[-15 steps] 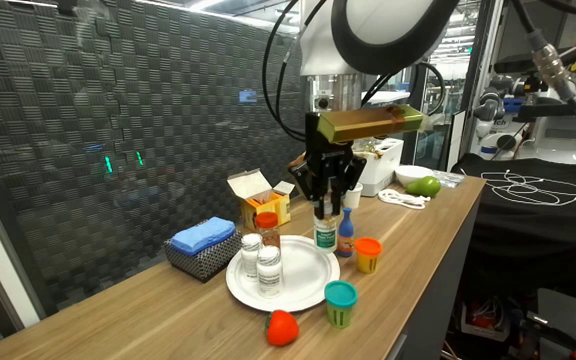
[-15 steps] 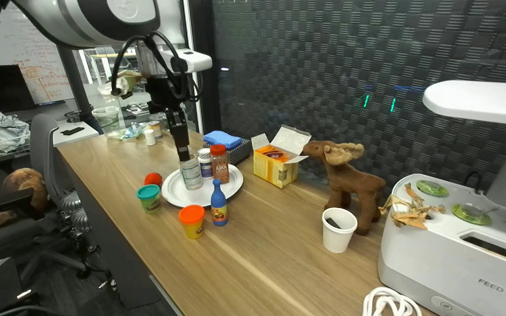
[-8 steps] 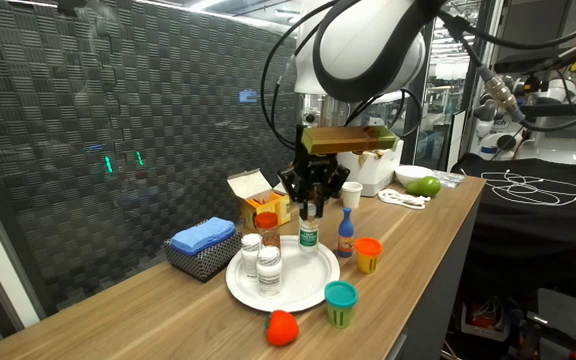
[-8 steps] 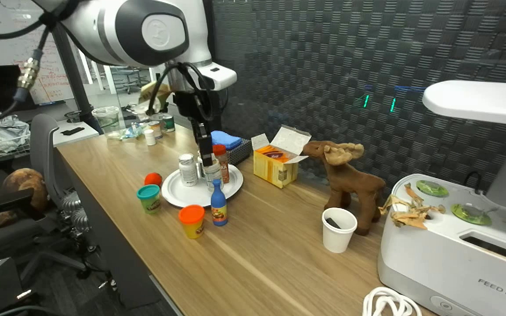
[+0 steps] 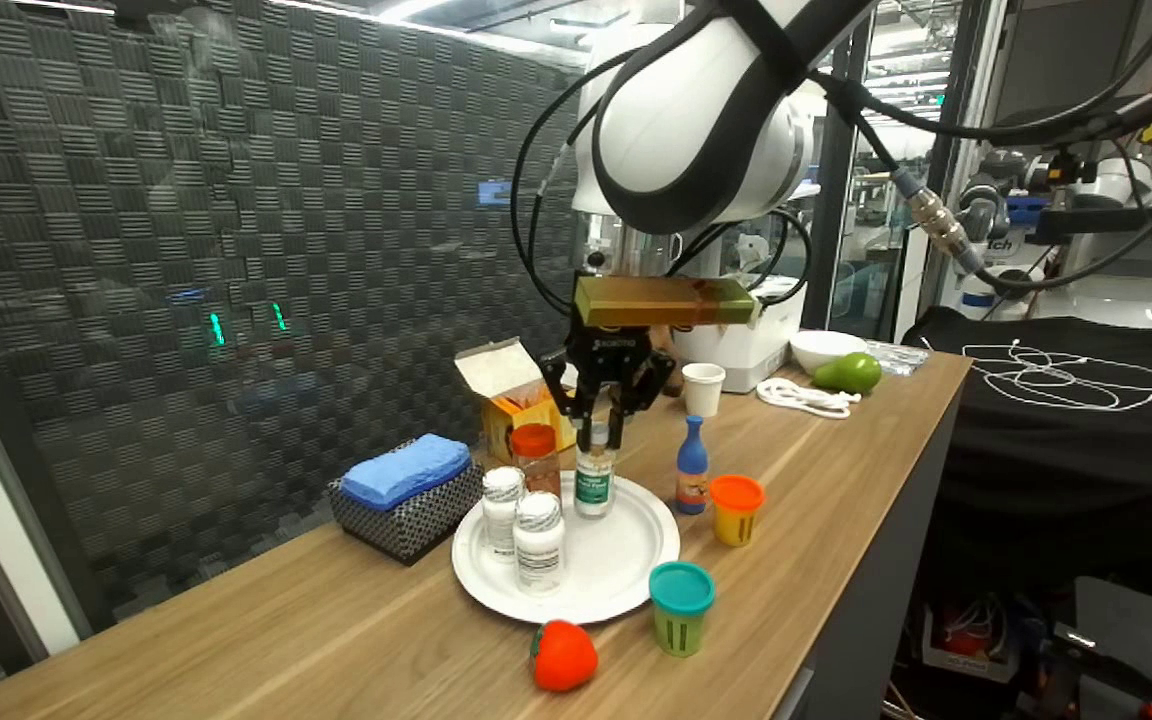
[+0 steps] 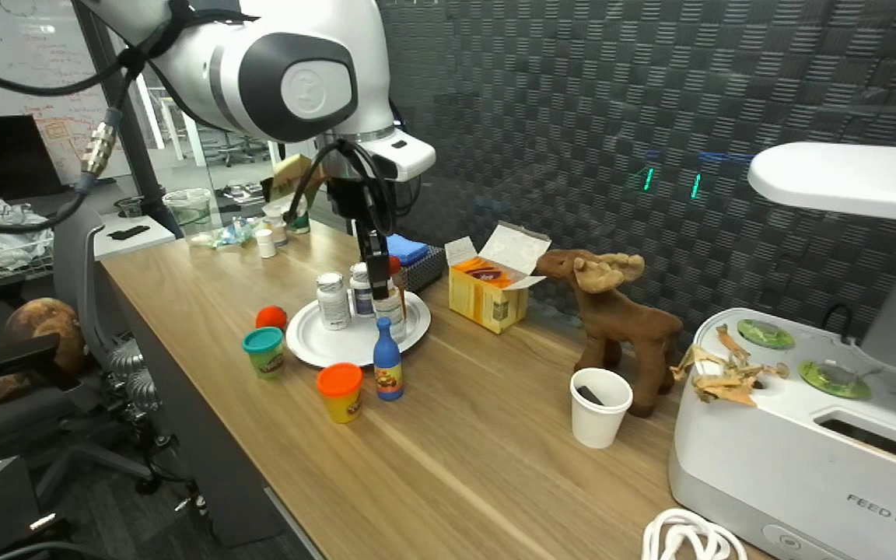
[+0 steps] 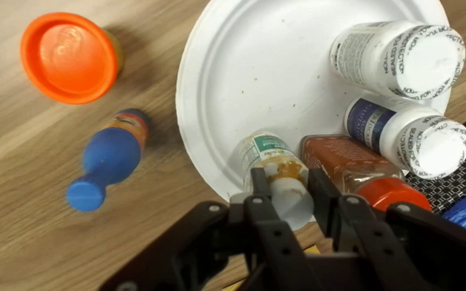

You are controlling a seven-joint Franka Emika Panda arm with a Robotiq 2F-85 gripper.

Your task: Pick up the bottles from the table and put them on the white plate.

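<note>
The jaws grip the green-labelled bottle [image 5: 594, 486], long axis upright, cap [image 7: 293, 203] uppermost, inside the edge of the white plate [image 5: 619, 563].

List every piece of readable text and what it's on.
"FEED ME!": white appliance
"SEALED FOR", "PROTECTION": both white bottles, around the tops
"Plant Food": green-label bottle
"ROBOTIQ": pincer
"tch", partial: background machine
Too small or blurred: remaining bottle labels, both tubs, yellow box, whiteboard writing.
</note>
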